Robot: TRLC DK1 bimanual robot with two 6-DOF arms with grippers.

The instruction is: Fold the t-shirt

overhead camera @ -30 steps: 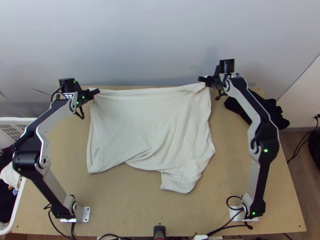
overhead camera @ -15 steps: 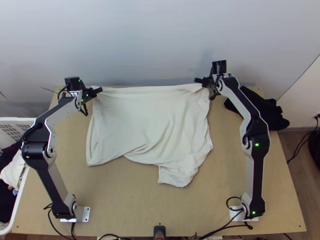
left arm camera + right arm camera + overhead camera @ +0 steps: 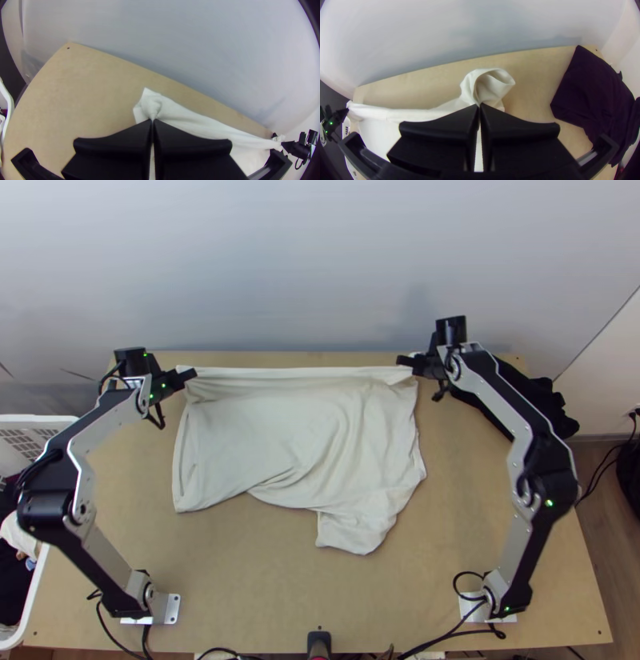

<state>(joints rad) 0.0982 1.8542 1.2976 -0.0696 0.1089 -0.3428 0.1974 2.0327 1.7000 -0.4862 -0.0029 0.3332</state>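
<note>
We see the shirt [image 3: 296, 436] has come nearer (its far edge). Left gripper [image 3: 190, 374] and right gripper [image 3: 402, 361], facing inward, pinch it.

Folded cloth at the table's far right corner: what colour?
The cloth is dark, black to deep purple; best seen in the right wrist view.

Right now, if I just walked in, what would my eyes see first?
Probably the big whitish t-shirt, spread wrinkly over the middle of the table. The left pincer is shut on one end of its far edge, the right pincer on the other. Then you might notice the dark cloth heaped at the table's far right.
</note>
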